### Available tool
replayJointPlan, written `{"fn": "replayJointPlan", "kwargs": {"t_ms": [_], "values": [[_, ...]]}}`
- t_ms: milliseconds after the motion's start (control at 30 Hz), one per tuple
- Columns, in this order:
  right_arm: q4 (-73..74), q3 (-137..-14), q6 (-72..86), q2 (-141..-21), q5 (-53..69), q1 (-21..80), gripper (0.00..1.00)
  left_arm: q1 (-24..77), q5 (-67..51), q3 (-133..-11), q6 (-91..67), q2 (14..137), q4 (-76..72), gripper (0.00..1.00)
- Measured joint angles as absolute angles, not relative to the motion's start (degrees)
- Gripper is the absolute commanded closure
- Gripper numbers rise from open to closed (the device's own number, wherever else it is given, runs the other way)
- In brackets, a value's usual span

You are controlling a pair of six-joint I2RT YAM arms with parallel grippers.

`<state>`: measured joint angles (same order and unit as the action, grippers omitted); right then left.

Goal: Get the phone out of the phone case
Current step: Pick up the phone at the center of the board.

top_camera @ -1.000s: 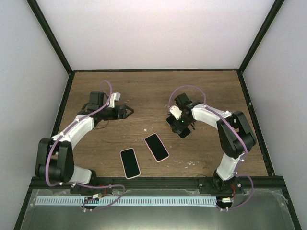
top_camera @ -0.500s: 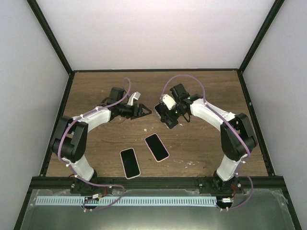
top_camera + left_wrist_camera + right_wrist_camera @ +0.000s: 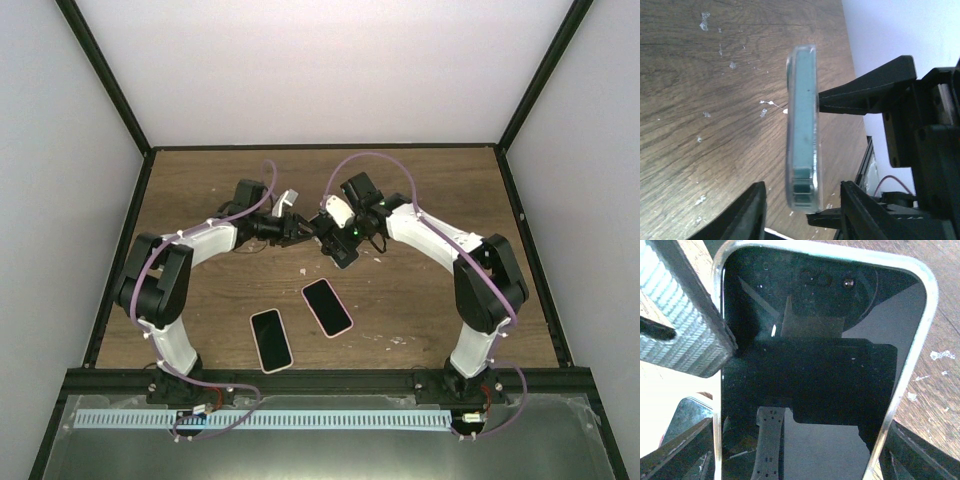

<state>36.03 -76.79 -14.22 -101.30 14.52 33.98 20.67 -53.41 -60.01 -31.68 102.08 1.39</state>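
My right gripper (image 3: 340, 243) holds the phone (image 3: 344, 250) above the middle of the table, shut across its width. In the right wrist view the black screen (image 3: 810, 370) fills the frame inside the clear case's rim (image 3: 920, 340). The left wrist view shows the teal phone (image 3: 802, 115) edge-on in its clear case (image 3: 788, 125). My left gripper (image 3: 802, 192) straddles the phone's near end, and a gap shows on each side, so it is open. One of its ribbed pads (image 3: 685, 315) lies over the phone's corner. In the top view the left gripper (image 3: 308, 230) meets the phone from the left.
Two more dark phones with pinkish rims lie flat on the wooden table, one (image 3: 271, 340) near the front edge and one (image 3: 327, 307) just right of it. A black frame borders the table (image 3: 440, 180), with white walls behind.
The left arm has swung right to the centre and the right arm has carried the phone left to meet it. The left jaws have narrowed around the phone's end.
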Motion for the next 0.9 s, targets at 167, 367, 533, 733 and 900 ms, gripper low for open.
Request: {"fn": "replayJointPlan", "kwargs": {"t_ms": [167, 367, 533, 733, 900], "values": [[36.2, -77.3, -14.0, -101.7, 14.5, 34.0, 0.41, 20.7, -54.2, -61.1, -32.3, 102.7, 0.9, 0.88], [35.9, -77.4, -14.3, -101.7, 13.6, 34.0, 0.23, 20.6, -54.3, -63.4, -30.3, 103.4, 4.1, 1.0], [36.2, -77.4, -16.0, -101.5, 15.5, 33.4, 0.03, 20.6, -54.5, -64.9, -27.0, 103.3, 7.9, 1.0], [38.6, -77.5, -20.1, -96.5, 24.7, 29.4, 0.0, 20.4, -54.7, -65.3, -20.7, 102.0, 13.8, 1.0], [43.8, -80.4, -24.1, -93.3, 35.9, 22.5, 0.01, 20.3, -55.7, -66.7, -10.4, 98.3, 21.8, 1.0]]}}
